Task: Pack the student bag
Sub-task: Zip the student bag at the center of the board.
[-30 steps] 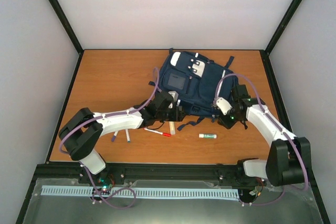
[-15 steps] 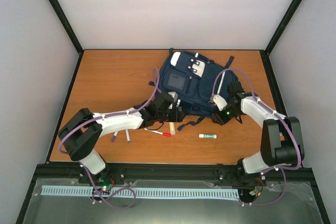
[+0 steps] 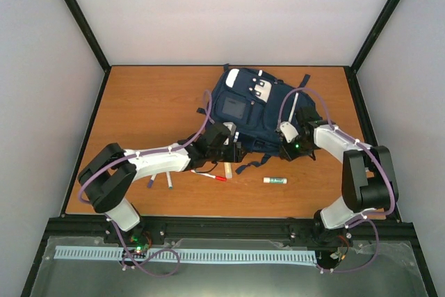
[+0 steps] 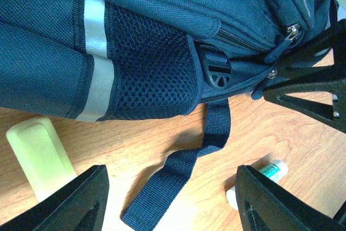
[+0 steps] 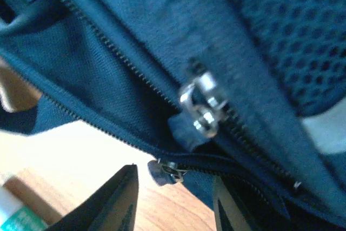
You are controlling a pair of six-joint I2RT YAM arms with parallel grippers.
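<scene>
The student bag (image 3: 256,109), a navy blue backpack, lies flat on the orange-brown wooden worktop (image 3: 153,102) a little right of centre in the overhead view. Its white-patched front pocket points toward the top of the frame.

The left gripper (image 4: 170,187) sits at the bag's lower edge, low over the worktop. Its two fingers are spread wide and hold nothing. Past them, the left wrist view shows the bag's side:
- a black mesh pocket (image 4: 151,68)
- a pale reflective stripe (image 4: 97,68)
- a black plastic buckle (image 4: 216,71)
- a loose navy strap (image 4: 178,171) trailing across the wood in the gap between the fingers

The right gripper (image 5: 174,187) is pressed close to the bag's lower right corner. Its fingers are partly apart with nothing clamped between them. Just above them a small dark zip pull (image 5: 162,169) hangs from a zipper line. A silver metal slider (image 5: 199,106), blurred, sits higher in that frame.

Below the bag on the worktop lie several things, among them:
- a white and green glue stick (image 3: 274,180), lower centre-right
- a red-capped pen (image 3: 210,175)
- a pale yellow-green stick-shaped object (image 4: 38,155) just beside the bag's edge
</scene>
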